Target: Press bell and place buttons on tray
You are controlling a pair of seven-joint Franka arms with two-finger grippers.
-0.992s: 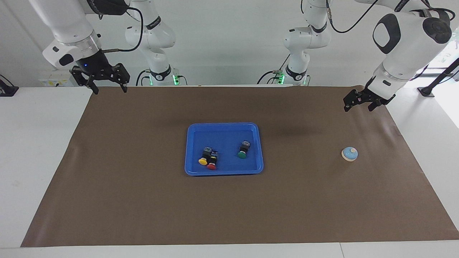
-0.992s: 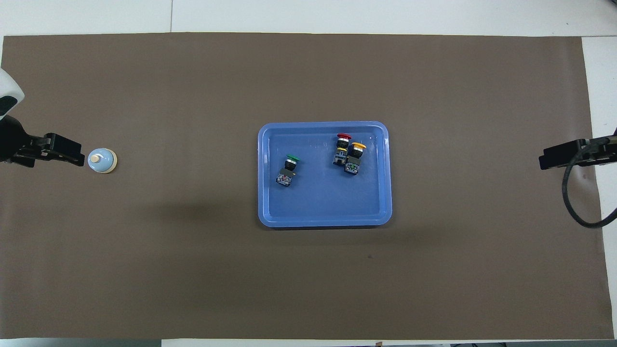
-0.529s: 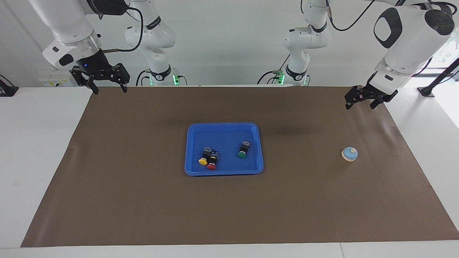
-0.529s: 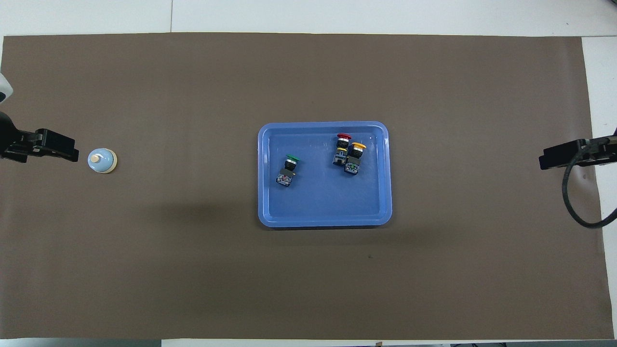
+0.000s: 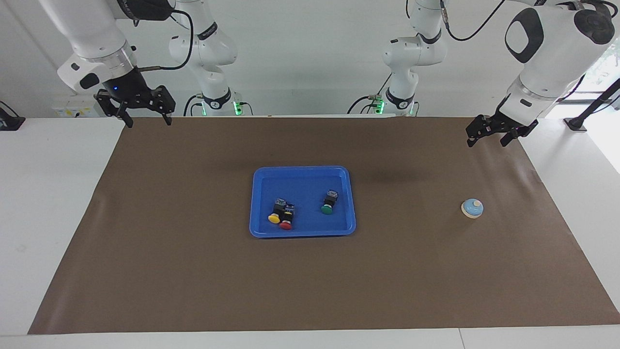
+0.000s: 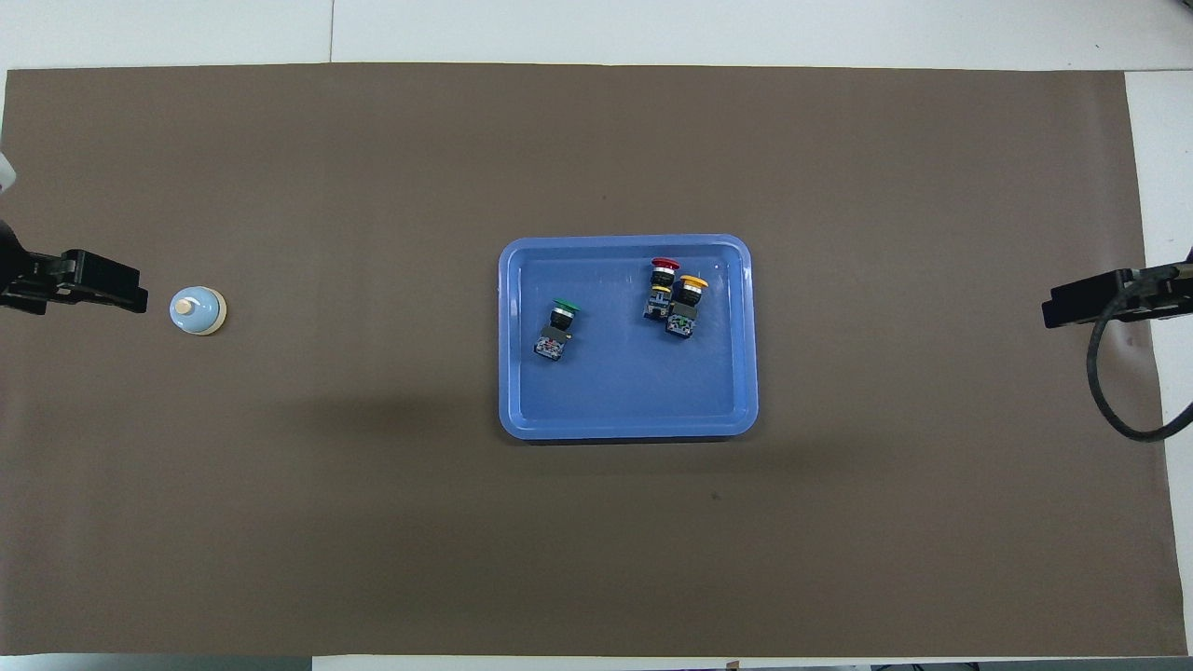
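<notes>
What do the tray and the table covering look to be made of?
The tray: probably moulded plastic, bright blue and slightly glossy, with pale glints on its floor and rounded corners. The brown covering: likely paper or thin matte sheet, with only a soft sheen in places and faint creases near its edges; which of the two is unclear.

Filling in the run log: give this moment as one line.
buttons: all three in blue plastic tray | blue dome bell: untouched | left gripper: open, raised | right gripper: open, waiting

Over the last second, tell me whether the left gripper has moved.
Yes. The left gripper has risen and drawn back from the bell, toward the mat's edge at the left arm's end; in the overhead view its tips sit farther from the bell.
</notes>
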